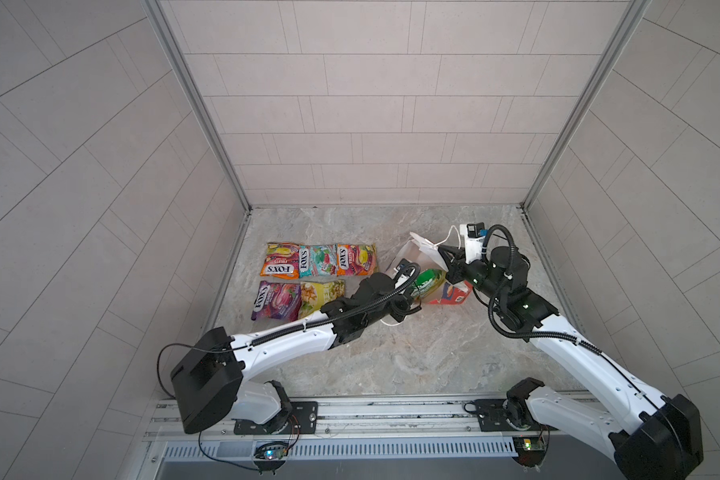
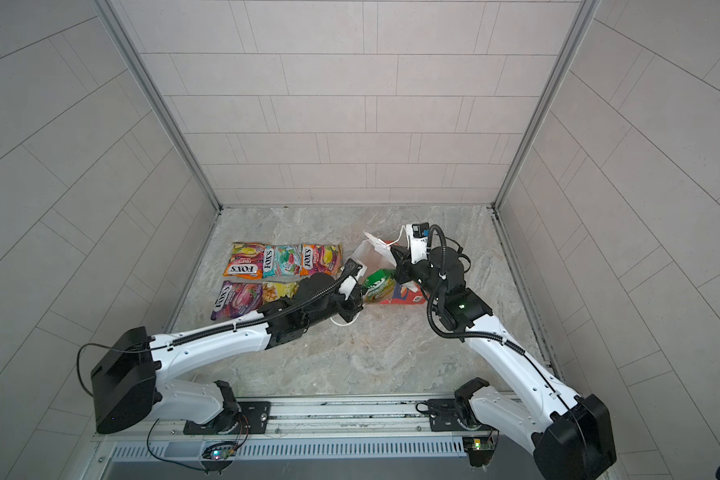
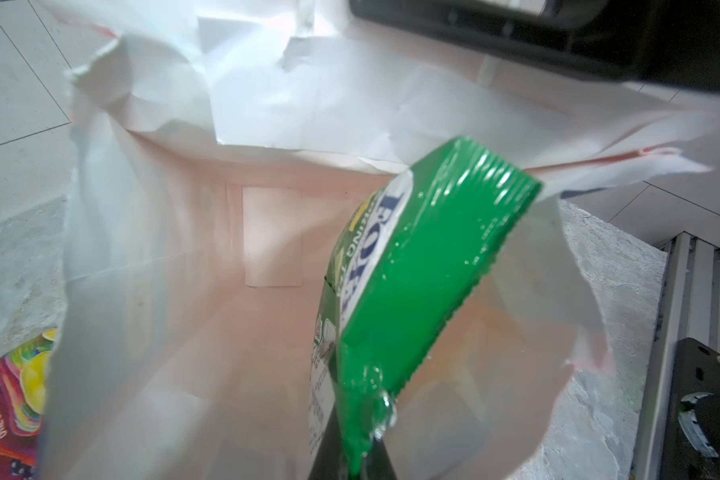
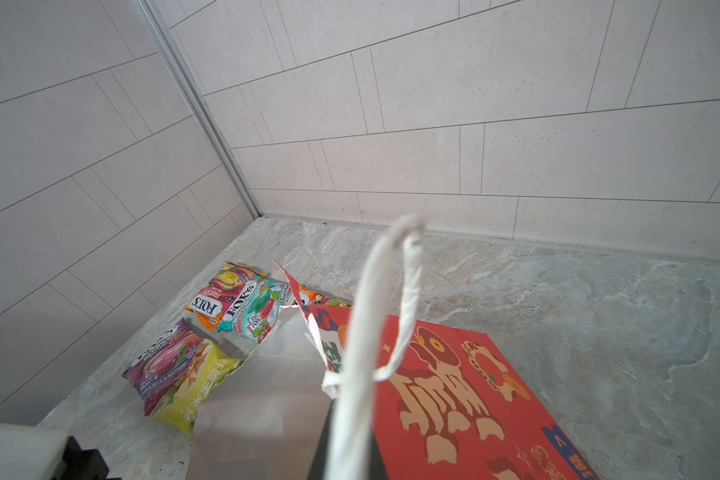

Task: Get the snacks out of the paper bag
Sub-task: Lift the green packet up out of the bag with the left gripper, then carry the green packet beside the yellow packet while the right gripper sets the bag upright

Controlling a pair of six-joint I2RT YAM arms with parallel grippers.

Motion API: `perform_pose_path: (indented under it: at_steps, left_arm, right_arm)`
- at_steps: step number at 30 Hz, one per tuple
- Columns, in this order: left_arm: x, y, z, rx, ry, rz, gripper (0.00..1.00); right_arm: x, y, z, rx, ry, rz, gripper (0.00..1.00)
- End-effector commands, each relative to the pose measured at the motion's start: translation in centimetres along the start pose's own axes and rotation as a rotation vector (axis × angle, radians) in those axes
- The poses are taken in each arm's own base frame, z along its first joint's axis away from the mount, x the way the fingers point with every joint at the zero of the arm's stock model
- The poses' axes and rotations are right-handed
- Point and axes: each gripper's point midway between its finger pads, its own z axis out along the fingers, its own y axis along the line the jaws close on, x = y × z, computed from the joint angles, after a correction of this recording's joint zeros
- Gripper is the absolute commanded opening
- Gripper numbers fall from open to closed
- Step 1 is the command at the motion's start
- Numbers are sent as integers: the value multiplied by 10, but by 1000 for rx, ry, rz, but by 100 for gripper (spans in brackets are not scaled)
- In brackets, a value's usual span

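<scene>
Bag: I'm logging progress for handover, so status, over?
Left gripper shut on green packet, at bag mouth. Right gripper shut on handle. Five packets out on table. Nothing blocking.

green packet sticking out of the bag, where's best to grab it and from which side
Pinch the thin flat end seal of the green packet nearest the mouth of the paper bag, coming in through the opening. It stands tilted there, and the left gripper is shut on that end; the right gripper holds the cord handle.
</scene>
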Motion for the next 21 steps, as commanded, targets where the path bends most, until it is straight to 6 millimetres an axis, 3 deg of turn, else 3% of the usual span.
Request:
perform_pose_path:
  at_steps: [1, 13, 21]
  left_arm:
    - [-36, 2, -15, -6, -66, 12, 6]
    - [-65, 27, -42, -16, -129, -43, 2]
    - [-99, 27, -74, 70, -214, -118, 0]
  right_arm:
    - [-10, -4, 0, -2, -28, 42, 0]
    - [-13, -20, 4, 26, -27, 109, 0]
    - [-14, -30, 6, 71, -22, 132, 0]
